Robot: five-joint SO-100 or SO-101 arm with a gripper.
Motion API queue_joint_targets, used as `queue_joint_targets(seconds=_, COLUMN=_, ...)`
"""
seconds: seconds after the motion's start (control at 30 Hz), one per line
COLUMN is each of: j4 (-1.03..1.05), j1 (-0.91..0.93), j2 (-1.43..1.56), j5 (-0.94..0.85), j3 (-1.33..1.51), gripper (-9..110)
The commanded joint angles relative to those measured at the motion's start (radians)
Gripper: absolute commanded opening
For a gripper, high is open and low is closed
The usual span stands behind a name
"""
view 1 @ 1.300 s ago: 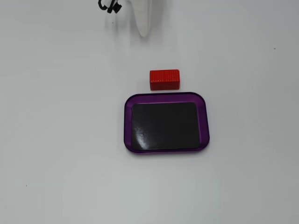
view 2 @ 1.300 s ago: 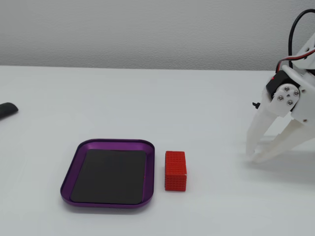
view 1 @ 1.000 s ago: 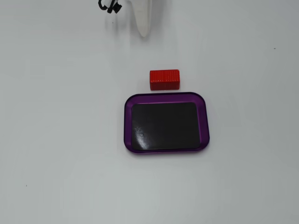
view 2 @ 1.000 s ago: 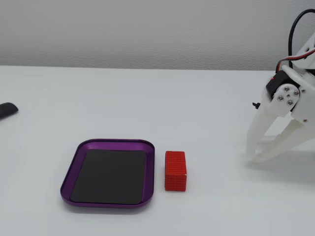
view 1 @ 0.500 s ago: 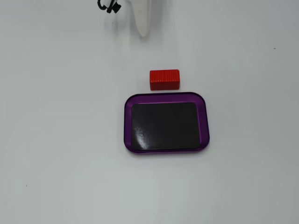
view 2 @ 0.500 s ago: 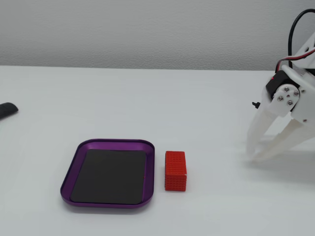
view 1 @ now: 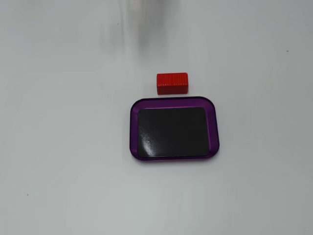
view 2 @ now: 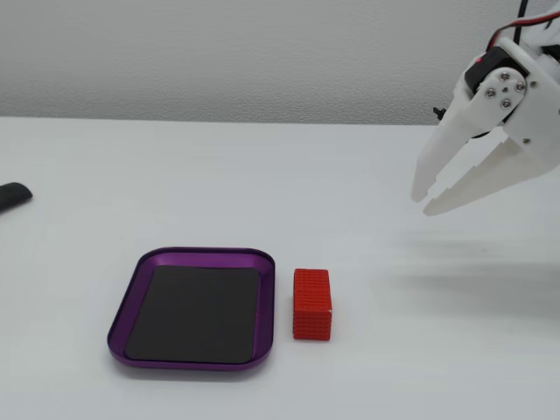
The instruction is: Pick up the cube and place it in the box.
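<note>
Your white plastic two-finger gripper (view 2: 422,200) hangs in the air at about 2 o'clock in one fixed view, angled down and to the left. Its fingers (view 2: 435,166) are spread slightly at the tips and grasp nothing. The arm behind it is cut off by the right edge, so you cannot read the joint pose beyond the wrist.

The small bright red oblong cube with a grid-textured surface (view 2: 312,303) rests on the white table (view 2: 262,175), well apart from the gripper. It lies just beside the shallow purple-rimmed box with a glossy black bottom (view 2: 122,308), at the tray's 3 o'clock in that view. In the other fixed view the cube (view 1: 172,83) sits at the box's (view 1: 213,128) 12 o'clock, with a narrow gap. There the gripper is out of view; only faint grey streaks mark the top edge.

A dark object (view 2: 13,196) at 9 o'clock is cut off by the frame and cannot be identified.
</note>
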Motion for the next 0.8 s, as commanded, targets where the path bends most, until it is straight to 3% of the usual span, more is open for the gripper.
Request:
queue_joint_targets(seconds=0.0, j4=0.008, j1=0.008, j2=-0.272, j5=0.025, j3=-0.27, gripper=1)
queue_joint_targets(seconds=0.2, j4=0.189, j1=-0.08, j2=-0.785, j5=0.064, j3=-0.69, gripper=18)
queue_joint_targets(seconds=0.37, j4=0.201, j1=-0.202, j2=-0.988, j5=0.11, j3=-0.891, gripper=27)
queue_joint_targets(seconds=0.77, j4=0.005, j1=-0.25, j2=-1.065, j5=0.127, j3=-0.834, gripper=27)
